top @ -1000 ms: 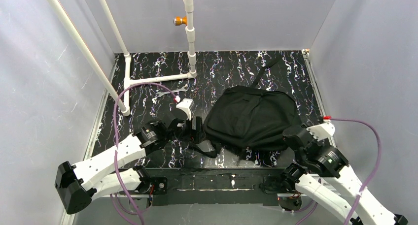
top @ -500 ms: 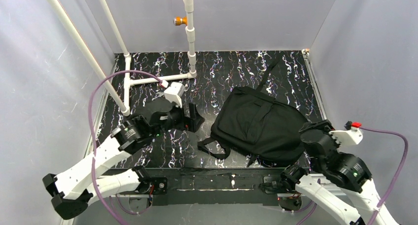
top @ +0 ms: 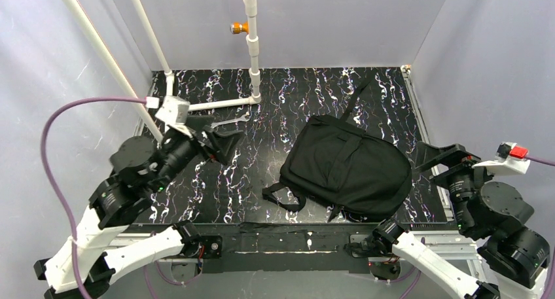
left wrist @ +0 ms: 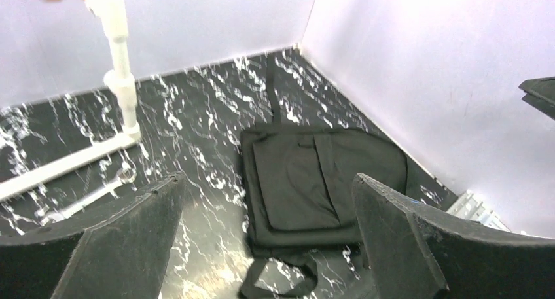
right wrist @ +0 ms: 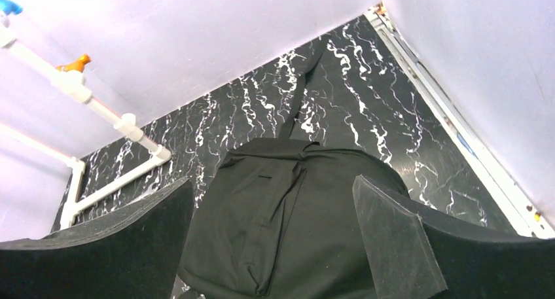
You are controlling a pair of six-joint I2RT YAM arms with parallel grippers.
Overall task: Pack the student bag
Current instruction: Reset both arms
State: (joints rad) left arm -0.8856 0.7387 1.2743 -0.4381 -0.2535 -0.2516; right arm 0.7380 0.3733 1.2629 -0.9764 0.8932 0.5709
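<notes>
Lying flat at centre-right of the overhead frame, the student bag (top: 347, 171) rests on the black marbled table (top: 307, 89), front pocket up. The left gripper (top: 224, 142), at centre-left, is spread wide and empty. At the right edge, the right gripper (top: 442, 160) also gapes, holding nothing.

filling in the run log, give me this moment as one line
left gripper: open, empty | right gripper: open, empty | student bag: lying flat, not held
</notes>
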